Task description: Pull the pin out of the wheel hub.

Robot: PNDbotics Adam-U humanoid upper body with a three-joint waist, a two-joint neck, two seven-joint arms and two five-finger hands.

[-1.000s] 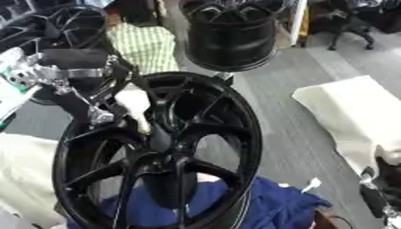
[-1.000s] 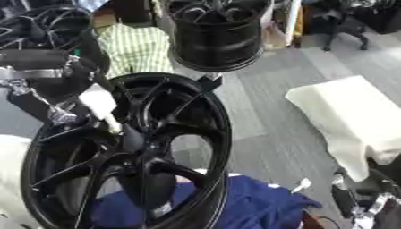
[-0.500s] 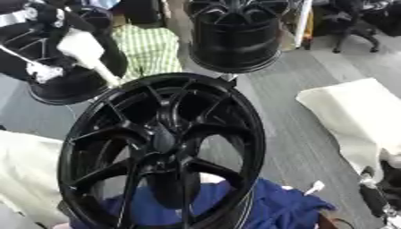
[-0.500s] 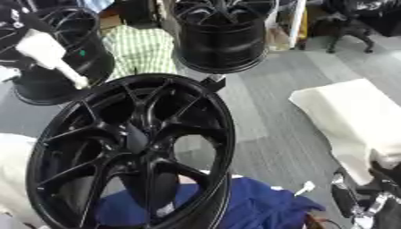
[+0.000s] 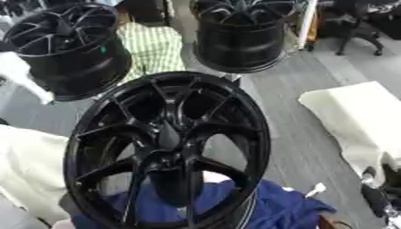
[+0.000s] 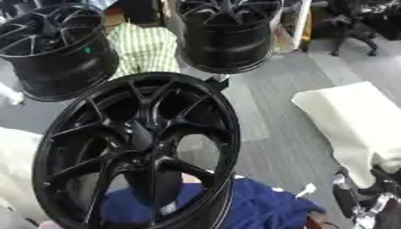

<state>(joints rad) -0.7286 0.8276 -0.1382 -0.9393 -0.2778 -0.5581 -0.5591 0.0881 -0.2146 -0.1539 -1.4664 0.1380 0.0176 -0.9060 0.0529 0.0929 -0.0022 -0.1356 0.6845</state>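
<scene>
Wheel hub (image 5: pixel 168 147) stands tilted on the blue cloth (image 5: pixel 274 208) in front of us. Our right hand (image 6: pixel 368 203) sits bottom right; can't tell its fingers. Left hand's out of sight.

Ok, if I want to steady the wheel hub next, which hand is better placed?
Probably the right. The right hand shows at the lower right corner, apart from the wheel hub. The left hand shows in neither view, so its reach cannot be judged.
</scene>
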